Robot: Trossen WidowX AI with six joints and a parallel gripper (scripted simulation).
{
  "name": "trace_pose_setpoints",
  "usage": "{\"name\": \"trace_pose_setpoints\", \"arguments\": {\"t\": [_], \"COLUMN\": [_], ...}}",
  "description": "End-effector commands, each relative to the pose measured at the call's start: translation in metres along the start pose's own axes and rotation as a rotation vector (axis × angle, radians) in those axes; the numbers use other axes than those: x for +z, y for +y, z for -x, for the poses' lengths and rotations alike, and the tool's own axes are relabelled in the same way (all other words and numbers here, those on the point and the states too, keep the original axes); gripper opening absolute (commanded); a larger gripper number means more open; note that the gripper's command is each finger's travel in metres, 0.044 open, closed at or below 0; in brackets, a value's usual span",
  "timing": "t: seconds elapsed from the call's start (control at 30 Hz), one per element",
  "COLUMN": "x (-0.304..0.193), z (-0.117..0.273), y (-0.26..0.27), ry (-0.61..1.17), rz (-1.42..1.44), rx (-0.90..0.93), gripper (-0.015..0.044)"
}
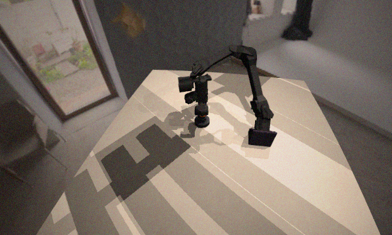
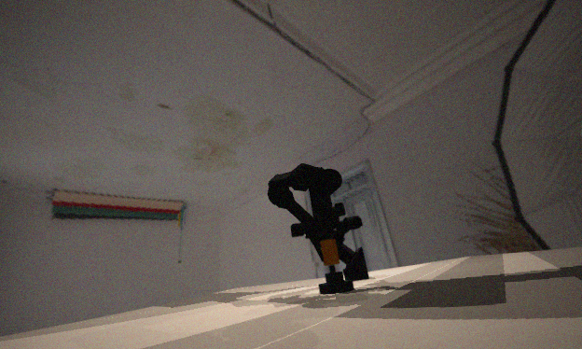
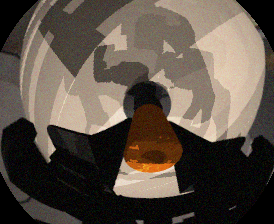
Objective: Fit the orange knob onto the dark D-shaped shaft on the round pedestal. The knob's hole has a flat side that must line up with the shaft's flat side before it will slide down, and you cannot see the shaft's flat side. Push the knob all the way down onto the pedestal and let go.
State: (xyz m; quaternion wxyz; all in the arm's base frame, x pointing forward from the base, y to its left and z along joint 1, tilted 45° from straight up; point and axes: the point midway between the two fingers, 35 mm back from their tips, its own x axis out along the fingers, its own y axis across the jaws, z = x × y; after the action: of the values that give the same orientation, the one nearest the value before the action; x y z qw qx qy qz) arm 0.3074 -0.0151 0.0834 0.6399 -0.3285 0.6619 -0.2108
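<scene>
The orange knob (image 1: 203, 116) (image 2: 329, 253) (image 3: 153, 137) is between the fingers of my gripper (image 1: 201, 111) (image 2: 329, 246) (image 3: 149, 123), which is shut on it. The knob looks nearly upright in the exterior view. It is directly above the round dark pedestal (image 1: 201, 123) (image 2: 336, 288) (image 3: 165, 103). A short piece of the dark shaft (image 2: 332, 269) shows between the knob's lower end and the pedestal, so the knob is not down on the pedestal. The shaft's tip and flat side are hidden. I cannot tell how the knob's flat is turned relative to it.
The arm's dark base (image 1: 262, 138) (image 2: 358, 266) stands on the pale table (image 1: 314, 153) to the right of the pedestal in the top view. Patterned shadows lie across the table. The table's far edge is behind the arm.
</scene>
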Motion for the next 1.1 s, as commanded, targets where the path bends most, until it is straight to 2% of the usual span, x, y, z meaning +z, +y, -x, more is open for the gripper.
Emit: {"name": "trace_pose_setpoints", "arguments": {"t": [0.0,1.07], "x": [0.0039,-0.0004], "z": [0.0044,0.0028], "y": [-0.0016,-0.0009], "ry": [-0.010,-0.010], "rz": [-0.249,-0.249], "rx": [0.003,0.003], "gripper": [0.0000,0.0000]}}
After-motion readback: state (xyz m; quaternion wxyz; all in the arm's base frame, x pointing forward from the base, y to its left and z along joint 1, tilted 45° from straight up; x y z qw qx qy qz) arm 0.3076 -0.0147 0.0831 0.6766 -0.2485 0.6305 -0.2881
